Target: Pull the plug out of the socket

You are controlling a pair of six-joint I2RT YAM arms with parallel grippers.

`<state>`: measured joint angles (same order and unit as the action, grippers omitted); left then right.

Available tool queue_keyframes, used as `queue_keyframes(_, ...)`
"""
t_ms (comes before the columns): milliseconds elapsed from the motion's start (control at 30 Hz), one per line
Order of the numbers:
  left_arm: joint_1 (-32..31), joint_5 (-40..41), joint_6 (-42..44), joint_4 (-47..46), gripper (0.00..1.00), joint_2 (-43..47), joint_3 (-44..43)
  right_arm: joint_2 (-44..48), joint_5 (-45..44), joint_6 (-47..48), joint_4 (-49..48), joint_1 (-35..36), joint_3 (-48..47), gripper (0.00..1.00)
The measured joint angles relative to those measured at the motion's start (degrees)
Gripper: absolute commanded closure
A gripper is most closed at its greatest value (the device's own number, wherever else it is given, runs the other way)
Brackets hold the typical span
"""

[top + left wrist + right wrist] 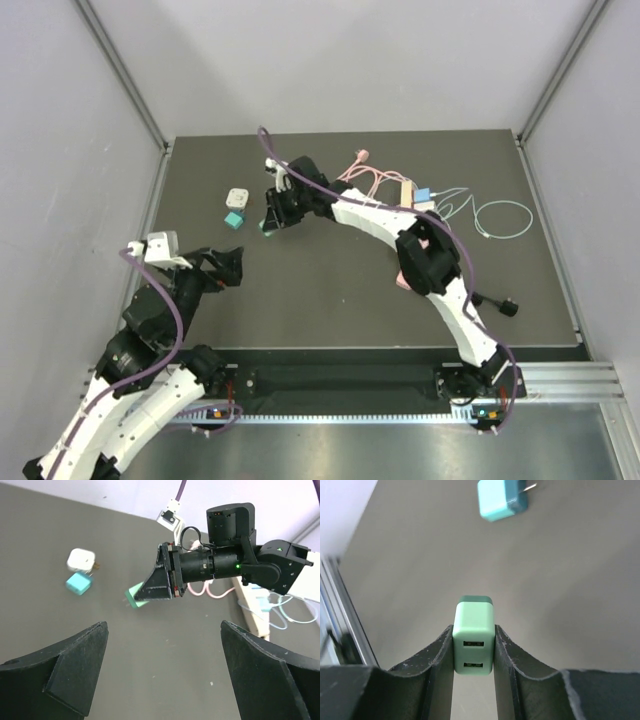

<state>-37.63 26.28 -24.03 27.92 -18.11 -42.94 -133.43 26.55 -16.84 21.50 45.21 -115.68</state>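
**Matt mat, smooth plastic, bare metal**

The green charger (473,637) has a smooth satin plastic shell, pale on its face and darker at the far end. Flanking it, the right gripper's fingers (436,656) are matt black plastic, scuffed with pale specks. The left gripper's fingers (75,665) look like the same dull black plastic. Beyond the green charger, the teal charger (500,500) and the white charger (81,559) are smooth plastic. Under it, the table mat (330,290) is dark grey and matt. The arm shells (365,218) are glossy white plastic, and the rail (560,378) looks like bare metal.
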Motion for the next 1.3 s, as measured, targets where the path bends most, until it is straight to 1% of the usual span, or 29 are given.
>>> queue_keyframes(133, 0.0, 2.3, -1.2, 4.4, 0.01, 2.4, 0.0, -4.9, -4.4, -10.6, -5.5, 1.8, -2.4, 0.98)
queue_keyframes(267, 0.0, 3.7, -2.1, 6.8, 0.01, 4.7, 0.0, -11.0, -9.4, -16.9, -7.5, 3.5, -8.2, 0.95)
queue_keyframes(300, 0.0, 4.0, -2.4, 7.1, 0.01, 5.0, 0.0, -12.4, -10.8, -18.0, -7.6, 4.0, -9.5, 0.91)
queue_keyframes(367, 0.0, 4.6, -3.0, 7.1, 0.01, 5.2, 0.0, -14.2, -12.9, -19.5, -7.9, 5.1, -11.4, 0.79)
queue_keyframes(400, 0.0, 4.7, -3.3, 7.2, 0.01, 5.2, 0.0, -15.0, -13.9, -20.3, -8.3, 5.7, -12.4, 0.67)
queue_keyframes(467, 0.0, 4.7, -3.7, 7.3, 0.01, 5.2, 0.0, -16.0, -15.2, -21.4, -8.3, 6.8, -13.9, 0.55)
queue_keyframes(500, 0.0, 4.7, -4.0, 7.3, 0.01, 5.2, 0.0, -16.3, -15.4, -21.8, -8.6, 7.2, -14.4, 0.43)
queue_keyframes(567, 0.0, 4.7, -4.7, 7.5, 0.01, 5.2, 0.0, -16.4, -15.5, -22.2, -9.0, 7.6, -14.6, 0.33)
queue_keyframes(600, 0.0, 4.7, -4.9, 7.8, 0.01, 5.2, 0.0, -16.4, -15.1, -22.2, -9.6, 7.6, -14.6, 0.22)
queue_keyframes(667, 0.0, 4.7, -5.6, 8.2, 0.01, 5.2, 0.0, -16.4, -14.4, -21.9, -10.0, 7.5, -14.6, 0.1)
queue_keyframes(700, 0.0, 4.6, -5.9, 8.2, 0.01, 5.2, 0.0, -16.4, -13.6, -21.5, -10.1, 7.2, -14.6, 0.02)
queue_keyframes(867, 0.0, 2.8, -6.5, 7.4, 0.01, 5.2, 1.5, -15.7, -7.7, -14.9, -10.5, 5.0, -13.9, 0.0)
queue_keyframes(1000, 0.0, -1.2, -6.5, 5.1, 0.01, 4.6, 3.8, -8.7, 2.7, -4.8, -9.9, 1.0, -5.1, 0.0)
queue_keyframes(1100, 0.0, -5.2, -6.6, 2.5, 0.01, 2.5, 5.6, 1.7, 9.3, 3.5, -9.0, -3.5, 5.3, 0.0)
queue_keyframes(1233, 0.0, -11.9, -7.0, -1.6, 0.01, -2.0, 7.9, 18.1, 12.3, 14.9, -7.0, -9.7, 16.5, 0.0)
queue_keyframes(1300, 0.0, -16.0, -7.6, -4.8, 0.01, -5.1, 9.1, 30.6, 12.6, 20.4, -6.6, -12.8, 25.7, 0.0)
